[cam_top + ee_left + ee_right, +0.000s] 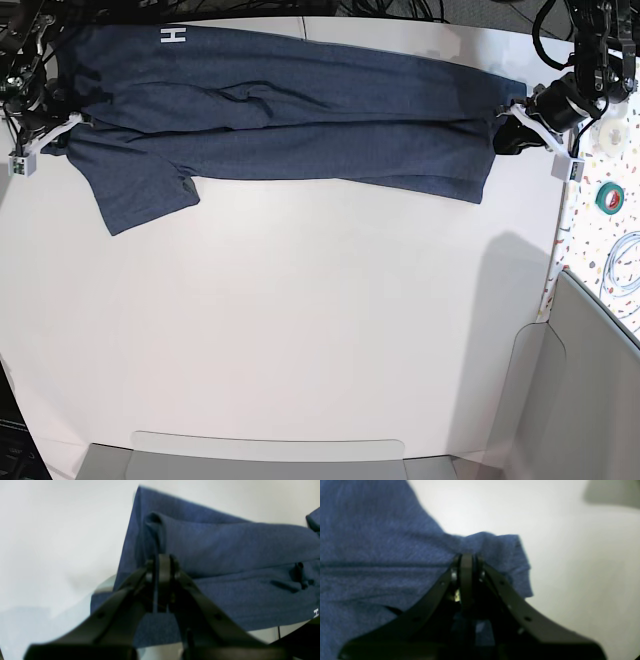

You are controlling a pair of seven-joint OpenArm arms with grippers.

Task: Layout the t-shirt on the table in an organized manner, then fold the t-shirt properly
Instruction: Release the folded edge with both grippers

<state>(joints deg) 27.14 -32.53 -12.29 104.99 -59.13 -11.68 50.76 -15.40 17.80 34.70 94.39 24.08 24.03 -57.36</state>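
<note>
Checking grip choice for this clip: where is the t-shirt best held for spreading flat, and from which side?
At its two short ends, from the outer sides, as now: left pincer and right pincer pinch the t-shirt, stretched lengthwise across the table.

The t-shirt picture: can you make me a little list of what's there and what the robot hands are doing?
t-shirt: dark blue, stretched sideways along the far part of the table
lettering: white "H" shows near one end
table: white, wide
left gripper: jaws shut, pinching shirt cloth
right gripper: jaws shut, pinching shirt cloth
green tape roll: on the speckled strip beside the table
</note>
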